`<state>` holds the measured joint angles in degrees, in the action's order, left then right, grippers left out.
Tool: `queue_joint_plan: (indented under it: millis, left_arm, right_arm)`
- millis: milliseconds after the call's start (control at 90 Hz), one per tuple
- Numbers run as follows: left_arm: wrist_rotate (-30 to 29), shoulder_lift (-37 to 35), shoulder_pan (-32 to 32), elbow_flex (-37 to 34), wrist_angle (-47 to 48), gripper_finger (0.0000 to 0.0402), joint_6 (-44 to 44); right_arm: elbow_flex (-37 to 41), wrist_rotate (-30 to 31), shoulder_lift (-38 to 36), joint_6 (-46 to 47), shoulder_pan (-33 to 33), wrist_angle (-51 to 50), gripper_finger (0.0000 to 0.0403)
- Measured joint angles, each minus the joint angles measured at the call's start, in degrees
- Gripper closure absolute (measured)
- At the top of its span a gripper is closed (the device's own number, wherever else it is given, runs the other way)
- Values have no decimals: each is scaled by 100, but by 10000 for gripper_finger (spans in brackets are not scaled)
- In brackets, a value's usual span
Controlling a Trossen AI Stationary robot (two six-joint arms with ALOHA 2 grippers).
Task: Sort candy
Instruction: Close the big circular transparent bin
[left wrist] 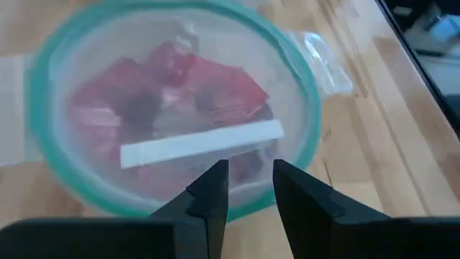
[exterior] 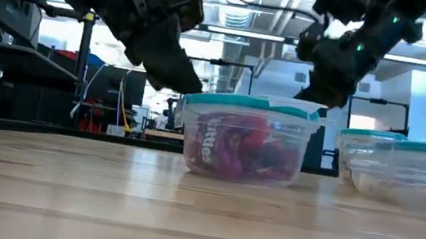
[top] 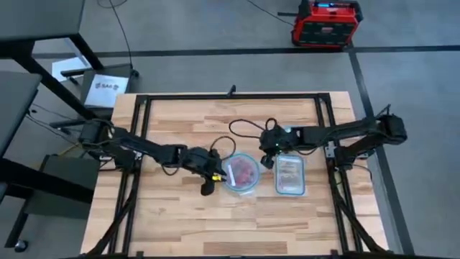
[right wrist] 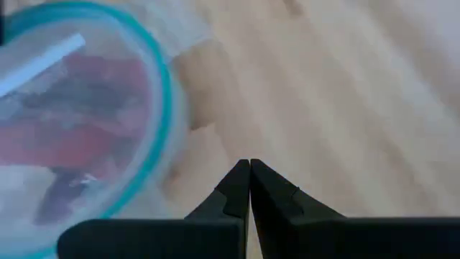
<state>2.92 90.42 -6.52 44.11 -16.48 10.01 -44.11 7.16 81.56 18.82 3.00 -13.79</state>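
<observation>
Candy (left wrist: 180, 93) in red wrappers lies inside a clear round bowl with a bluish rim (top: 242, 173) near the table's middle; it also shows through the bowl's wall (exterior: 242, 148). My left gripper (left wrist: 250, 180) hangs slightly open over the bowl's left rim (left wrist: 287, 187), nothing between its fingers. My right gripper (right wrist: 249, 169) is shut and holds nothing, above bare wood just beyond the bowl's far right side (right wrist: 162, 93). In the high view the left gripper (top: 215, 170) is left of the bowl and the right gripper (top: 269, 150) is at its far right. My left gripper comes at the bowl's left rim (exterior: 191, 98) slanting down from the table's left. I cannot tell whether its fingertips touch the rim.
A clear rectangular tub (top: 290, 175) with a bluish rim stands right of the bowl, with pale contents; it shows in the low view too (exterior: 405, 165). Black cables loop in the air from the grippers. A black frame (top: 141, 144) borders the table.
</observation>
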Motion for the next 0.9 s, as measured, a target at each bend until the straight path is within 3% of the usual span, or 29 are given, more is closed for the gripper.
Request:
queue_joint_plan:
  millis: [144, 333, 511, 900]
  left_arm:
    - [-7, 48, 85, 71, 288, 304, -324]
    - [-47, -207, 482, 68, 995, 304, -924]
    - [-110, -242, 798, 59, 967, 304, -1240]
    - [-97, -357, 604, 788, 1844, 304, -1301]
  right_arm:
    - [29, -125, 467, 276, -305, 268, 403]
    - [23, -315, 485, 1117, -924, 521, 403]
    - [16, -298, 465, 1527, -1425, 717, 403]
    - [16, 57, 468, 1688, -1519, 58, 403]
